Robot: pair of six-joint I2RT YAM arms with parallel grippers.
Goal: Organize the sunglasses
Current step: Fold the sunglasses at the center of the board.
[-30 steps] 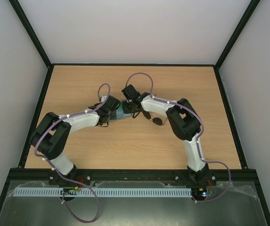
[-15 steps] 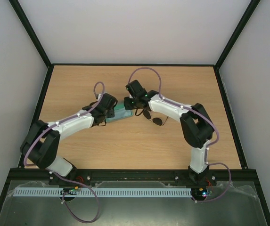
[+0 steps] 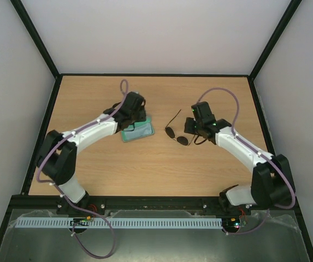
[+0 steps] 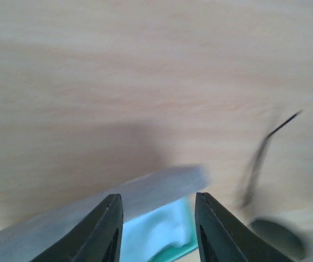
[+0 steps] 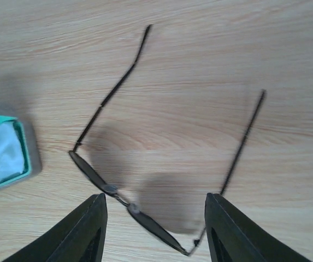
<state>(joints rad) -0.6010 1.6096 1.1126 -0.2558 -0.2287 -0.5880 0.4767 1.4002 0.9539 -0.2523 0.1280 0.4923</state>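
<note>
While thin-wire, round-lensed sunglasses lie unfolded on the wooden table, right gripper and left gripper gape empty near the green-lined case

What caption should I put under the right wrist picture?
Unfolded sunglasses lie on the wooden table below the open right gripper, green-lined case nearby.

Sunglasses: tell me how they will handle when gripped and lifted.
The sunglasses look light: thin wire frame, so probably easily bent by a hard squeeze. The long temple arms stand open and may flex or swing. Lying low on the smooth table, they could slide when nudged.
</note>
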